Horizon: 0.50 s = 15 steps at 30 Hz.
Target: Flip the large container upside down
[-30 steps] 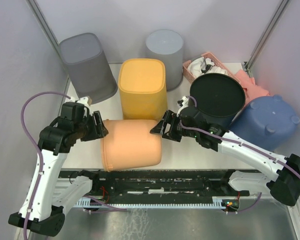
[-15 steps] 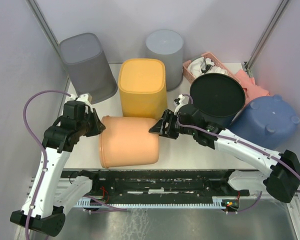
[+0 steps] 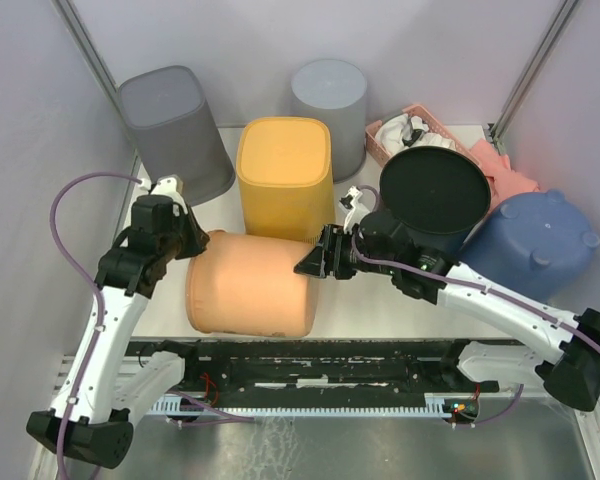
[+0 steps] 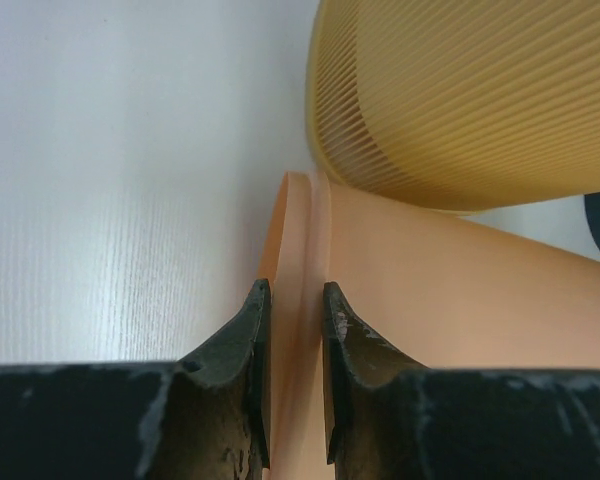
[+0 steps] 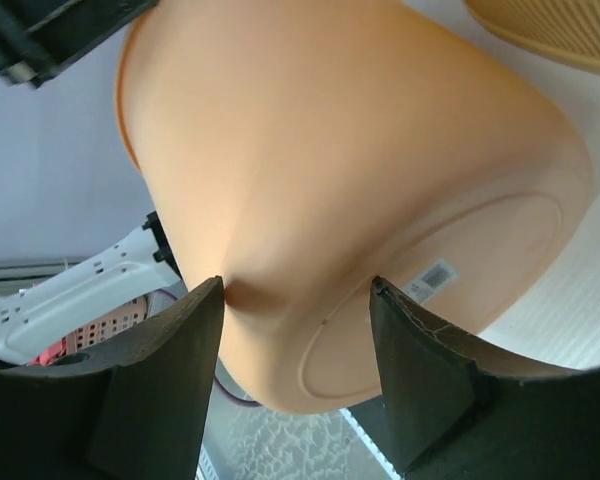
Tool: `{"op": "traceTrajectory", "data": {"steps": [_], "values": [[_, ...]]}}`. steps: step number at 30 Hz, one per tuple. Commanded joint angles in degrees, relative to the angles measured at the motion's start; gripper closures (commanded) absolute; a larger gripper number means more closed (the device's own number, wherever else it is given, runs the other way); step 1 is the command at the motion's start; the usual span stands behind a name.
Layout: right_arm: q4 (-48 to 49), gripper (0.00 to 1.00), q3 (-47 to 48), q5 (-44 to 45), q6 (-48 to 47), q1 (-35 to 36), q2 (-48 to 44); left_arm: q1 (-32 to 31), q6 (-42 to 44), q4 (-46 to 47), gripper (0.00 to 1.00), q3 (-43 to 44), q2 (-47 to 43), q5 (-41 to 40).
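Note:
The large container (image 3: 250,285) is a peach plastic bin lying on its side at the table's near middle, mouth to the left. My left gripper (image 3: 192,245) is shut on its rim, one finger inside and one outside. The left wrist view shows the rim (image 4: 302,220) pinched between the left gripper (image 4: 292,300) fingers. My right gripper (image 3: 315,262) is at the container's base end. In the right wrist view the right gripper (image 5: 295,287) straddles the bottom corner of the container (image 5: 360,150). One fingertip (image 5: 215,290) presses the side wall and the other touches the base.
A yellow ribbed bin (image 3: 283,175) stands upside down just behind the container, close to its side (image 4: 460,90). Two grey bins (image 3: 170,130) (image 3: 330,100) stand at the back. A black round bin (image 3: 435,195), a blue bin (image 3: 535,245) and a pink basket (image 3: 410,125) crowd the right.
The left gripper closed on the rim and moved back. The container's mouth end shifted left and its body turned. The right gripper's jaws narrowed onto the base corner.

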Motion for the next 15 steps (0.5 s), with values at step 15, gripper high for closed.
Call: {"op": "traceTrajectory", "data": {"steps": [15], "values": [[18.52, 0.33, 11.15, -5.54, -4.56, 9.13, 3.9, -1.99, -6.48, 12.29, 0.97, -3.67, 11.18, 14.44]]}}
